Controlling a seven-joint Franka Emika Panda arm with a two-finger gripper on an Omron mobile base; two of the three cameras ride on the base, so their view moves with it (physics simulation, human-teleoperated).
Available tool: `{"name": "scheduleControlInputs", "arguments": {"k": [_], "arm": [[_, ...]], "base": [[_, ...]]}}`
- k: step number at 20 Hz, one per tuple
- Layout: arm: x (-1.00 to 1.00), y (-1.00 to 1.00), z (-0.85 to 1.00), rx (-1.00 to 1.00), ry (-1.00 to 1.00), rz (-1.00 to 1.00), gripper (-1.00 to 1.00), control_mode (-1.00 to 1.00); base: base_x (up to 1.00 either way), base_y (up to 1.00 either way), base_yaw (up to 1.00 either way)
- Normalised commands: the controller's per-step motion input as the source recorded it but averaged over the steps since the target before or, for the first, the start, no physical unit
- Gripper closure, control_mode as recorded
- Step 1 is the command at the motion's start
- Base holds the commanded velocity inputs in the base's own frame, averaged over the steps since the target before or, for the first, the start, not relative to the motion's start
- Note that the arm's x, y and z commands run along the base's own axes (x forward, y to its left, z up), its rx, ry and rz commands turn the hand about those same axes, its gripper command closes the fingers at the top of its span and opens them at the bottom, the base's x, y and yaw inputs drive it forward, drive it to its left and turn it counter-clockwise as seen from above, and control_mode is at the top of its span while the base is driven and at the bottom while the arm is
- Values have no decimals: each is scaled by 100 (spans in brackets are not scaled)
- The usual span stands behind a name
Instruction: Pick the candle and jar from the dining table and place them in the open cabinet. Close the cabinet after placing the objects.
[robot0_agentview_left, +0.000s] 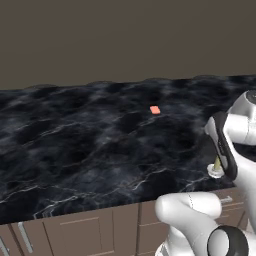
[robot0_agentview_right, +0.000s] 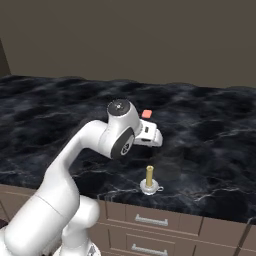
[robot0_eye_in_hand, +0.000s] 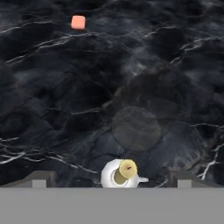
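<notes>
candle (robot0_eye_in_hand: 121, 173) below open end effector (robot0_eye_in_hand: 111, 178) fingertips, on dining table (robot0_eye_in_hand: 52, 87)

— What else can you see lying out there, apart from what you were sent for?

— You have one flat salmon-orange piece (robot0_agentview_left: 155, 110) lying on the table (robot0_agentview_left: 75, 145), far in from the near edge, well out toward the middle of the top.

— And around it?

— You'll see a plain brown wall (robot0_agentview_left: 125, 35) rising behind the table's far edge. Below the near edge run brown drawer fronts (robot0_agentview_right: 160, 220) with silver handles (robot0_agentview_right: 151, 220).
</notes>
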Motion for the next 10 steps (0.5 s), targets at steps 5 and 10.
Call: {"name": "scheduleControlInputs", "arguments": {"k": [5,10], "arm": [[32,-17,-21,3,1,0,-100,-100],[36,-9,-20,1,2,0,-100,-100]], "base": [[0,0,0],[0,0,0]]}}
